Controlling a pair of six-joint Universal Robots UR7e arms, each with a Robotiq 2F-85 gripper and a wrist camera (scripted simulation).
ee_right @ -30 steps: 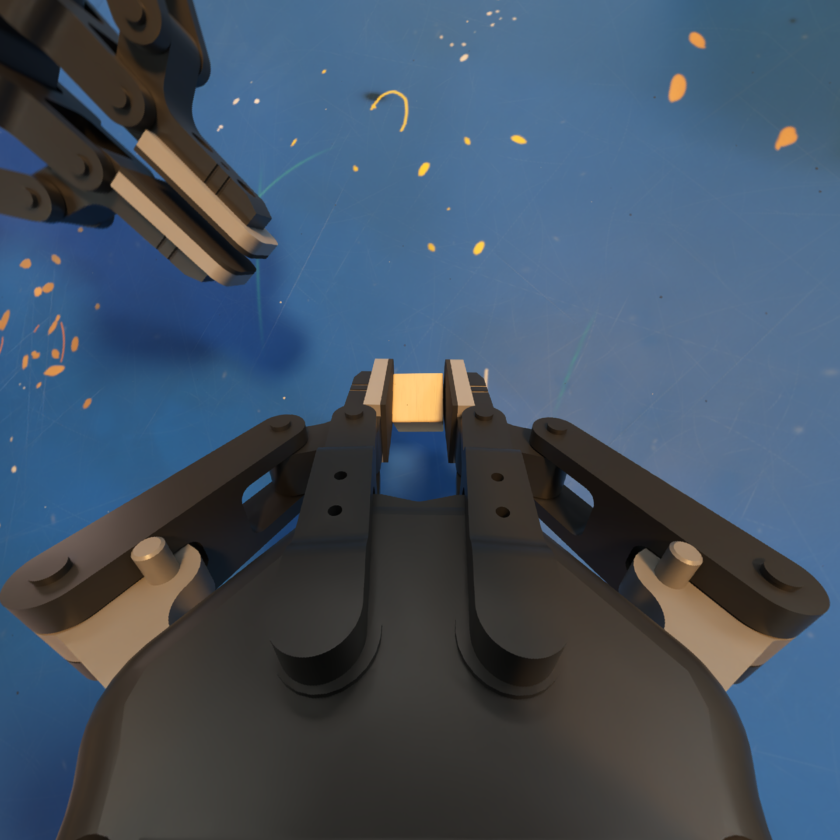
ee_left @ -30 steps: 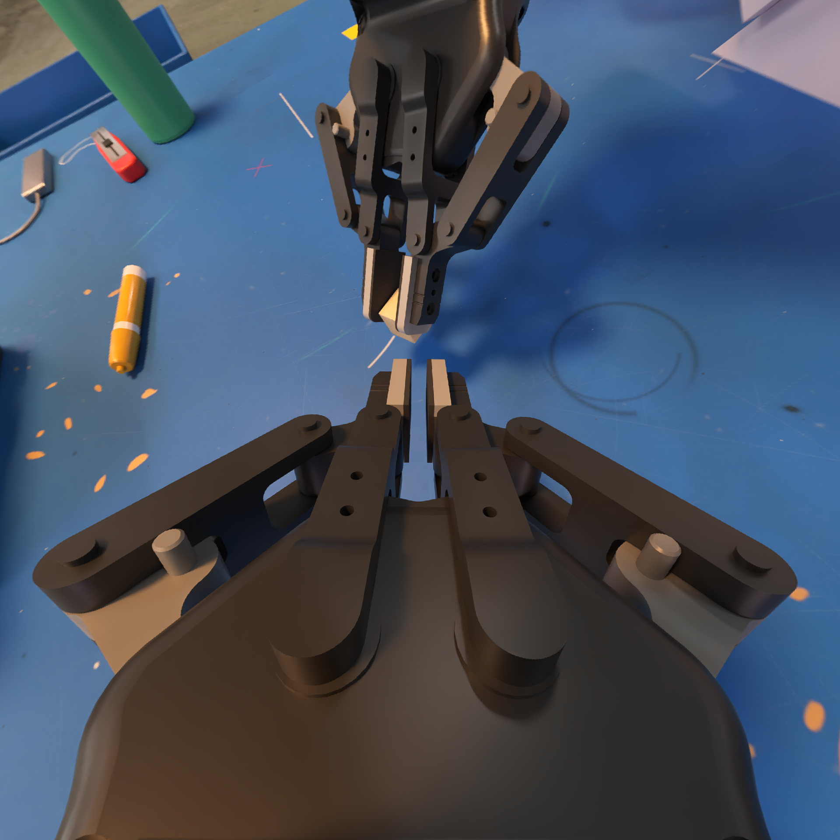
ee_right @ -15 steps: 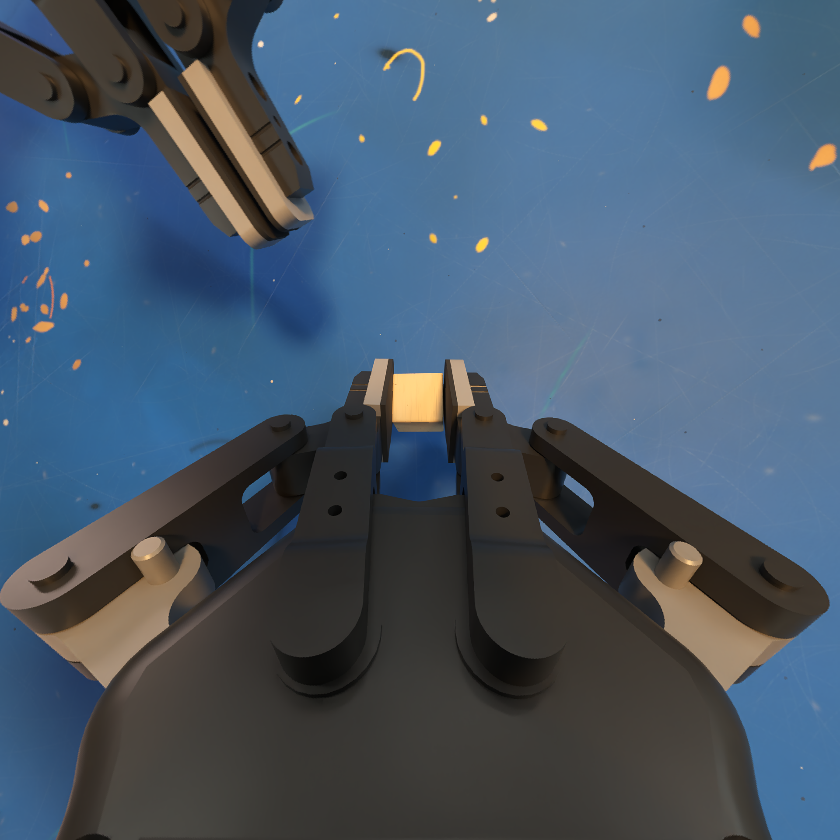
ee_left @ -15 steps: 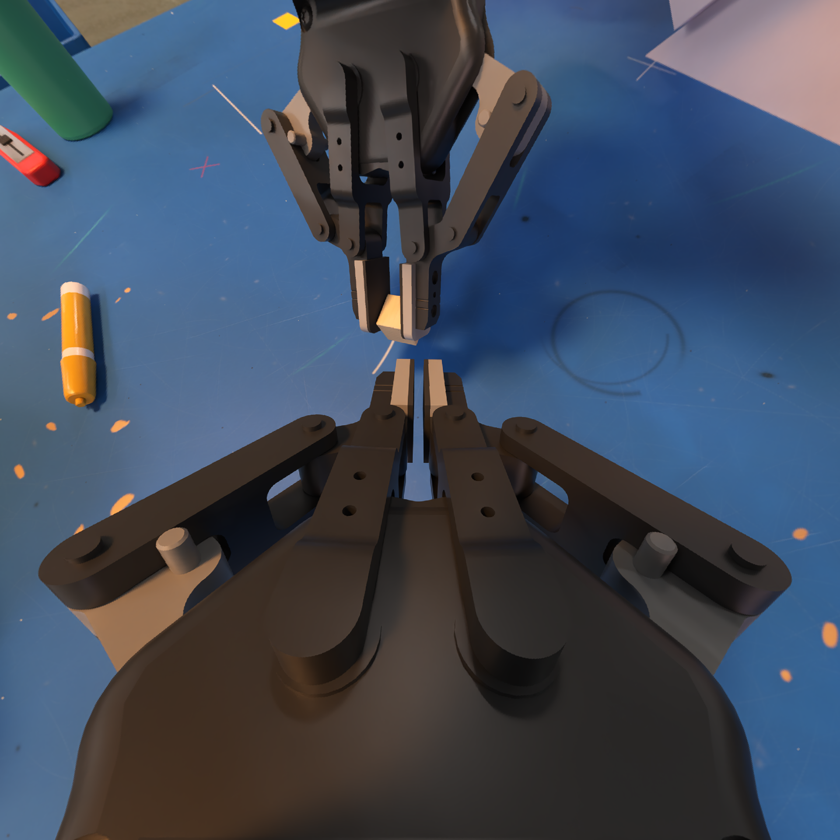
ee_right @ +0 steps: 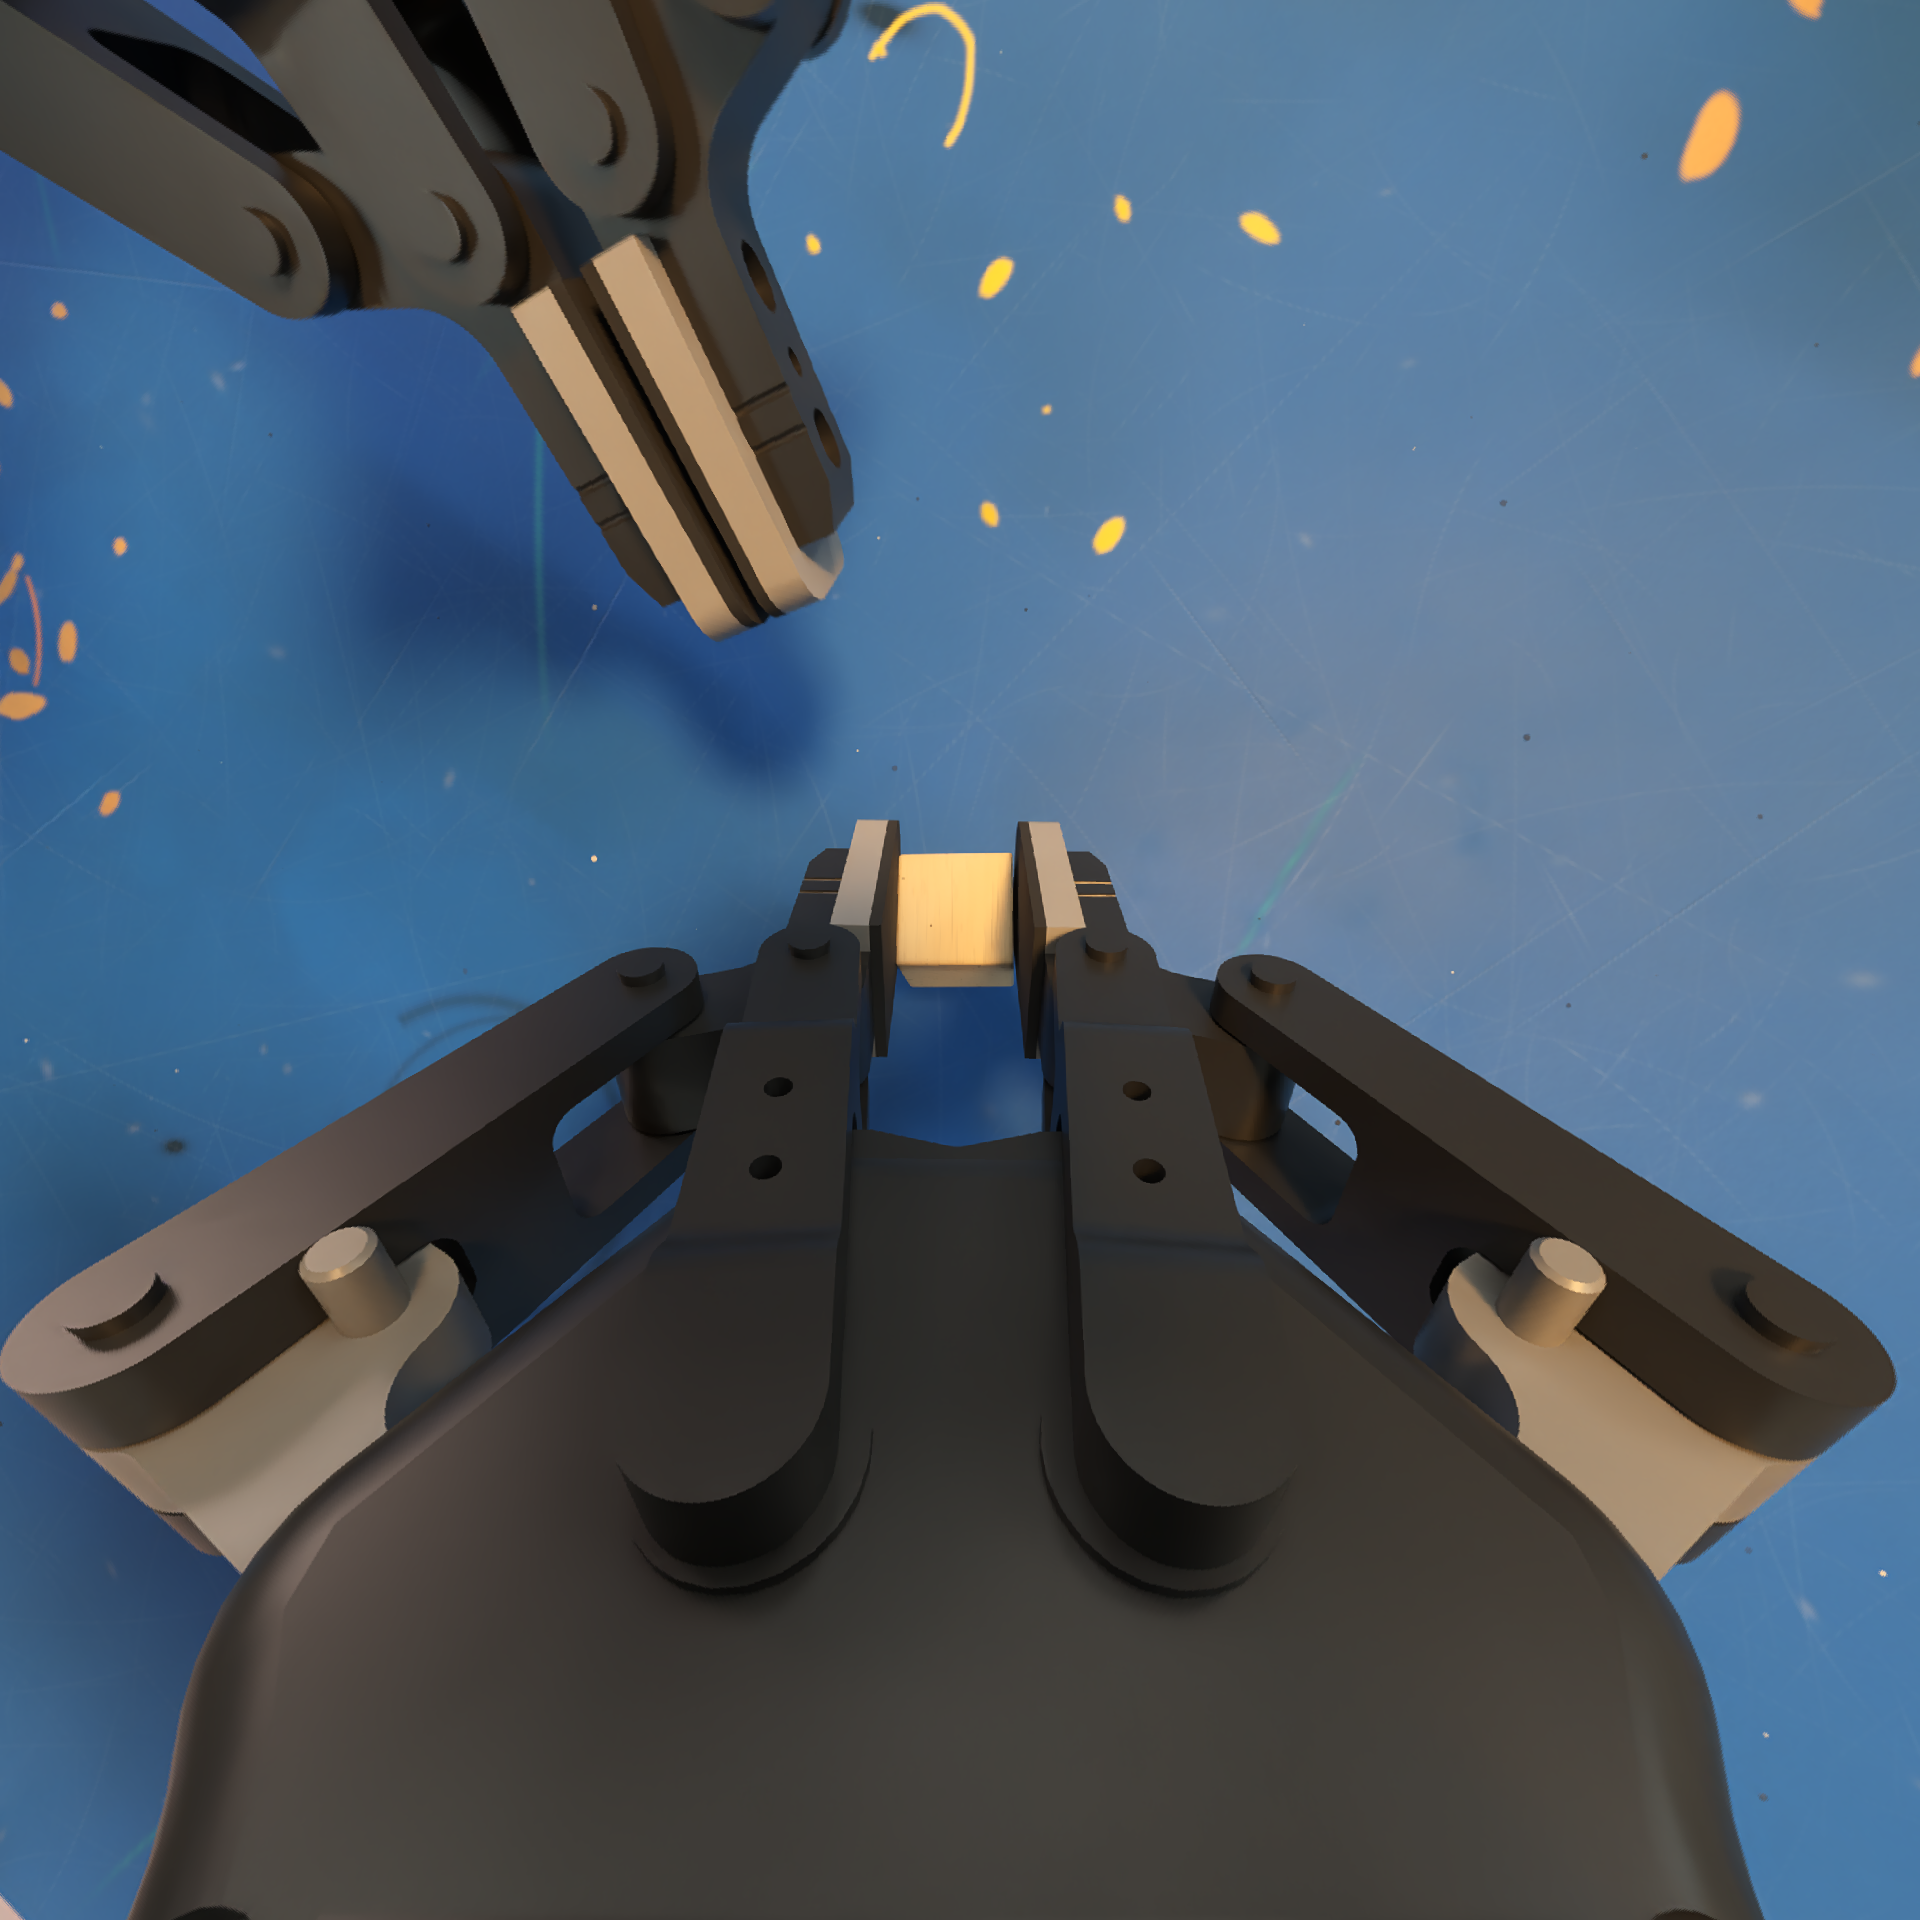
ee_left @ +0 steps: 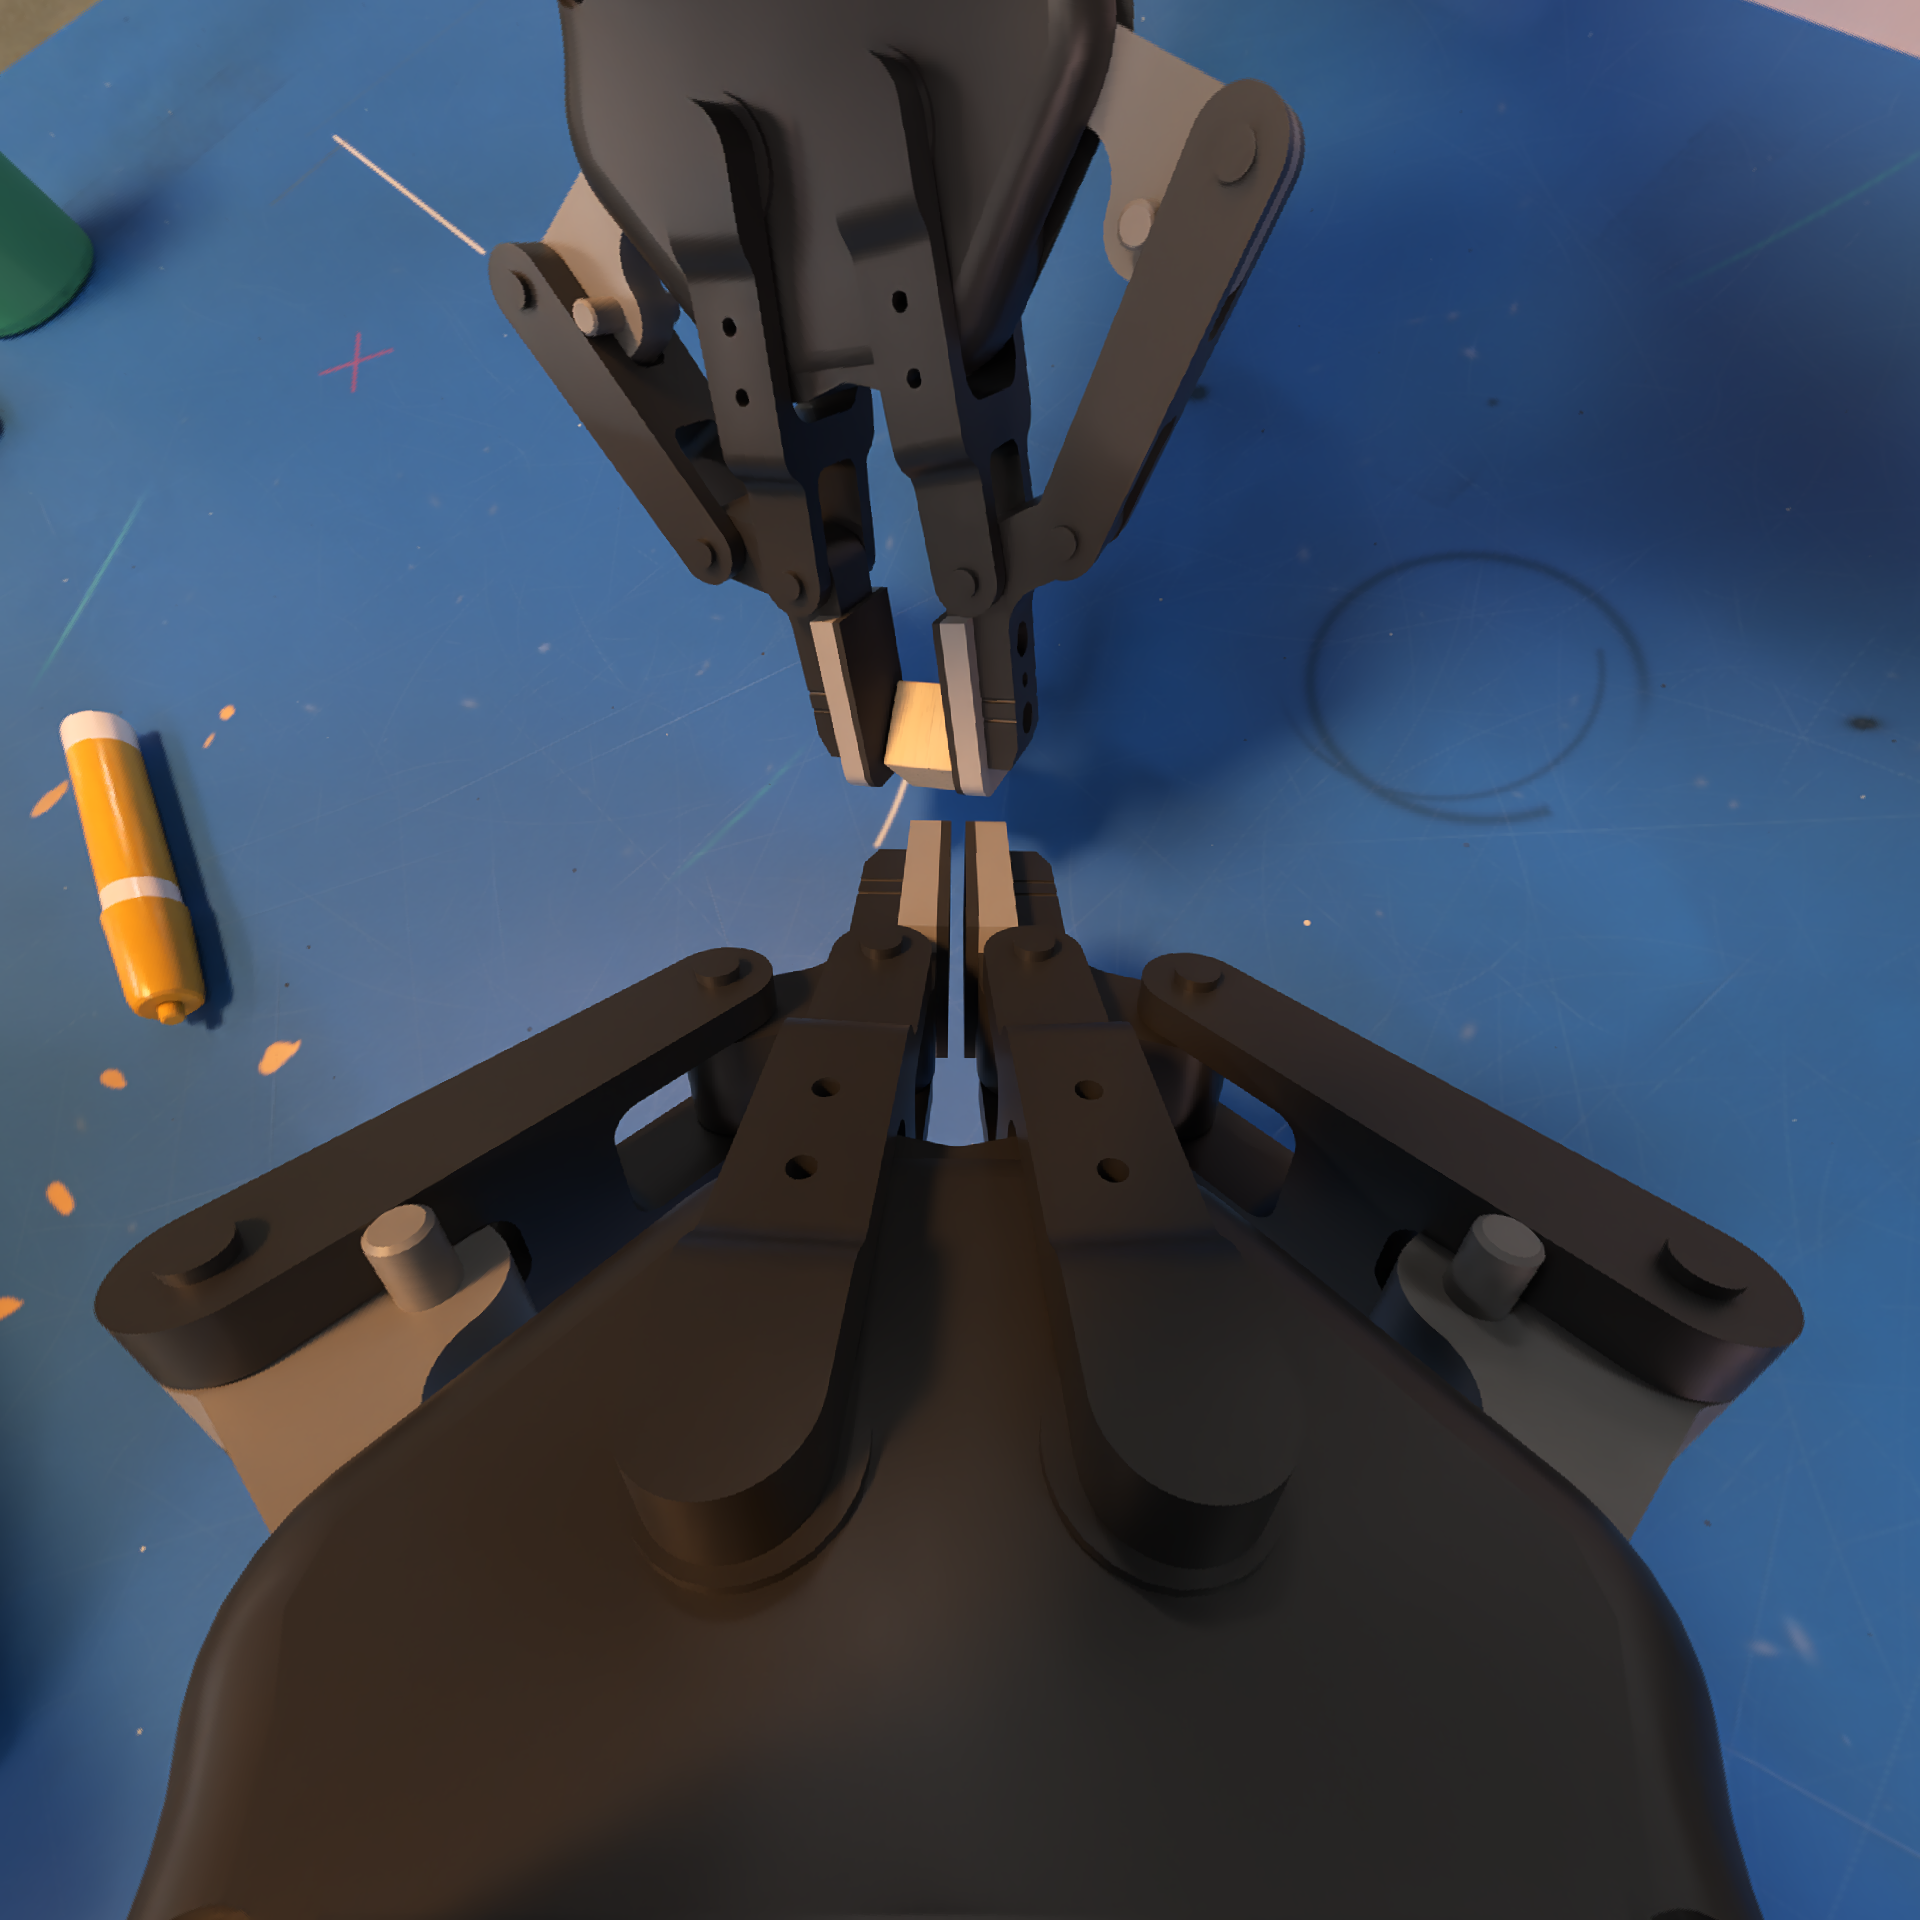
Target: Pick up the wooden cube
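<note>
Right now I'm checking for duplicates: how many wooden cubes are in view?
1. The wooden cube is clamped between the right gripper fingertips, off the blue table. The shut left gripper holds nothing. More could lie outside these views.

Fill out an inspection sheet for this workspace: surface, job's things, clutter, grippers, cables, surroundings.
Surface: blue table, scratched, orange paint flecks, a faint ring mark.
Job's things: wooden cube clamped between the right gripper's pads, off the table.
Clutter: orange marker lying flat; green cylinder at the left edge.
Grippers: right gripper shut on the cube; left gripper shut, empty.
Cables: nothing seen.
Surroundings: nothing seen.
</note>
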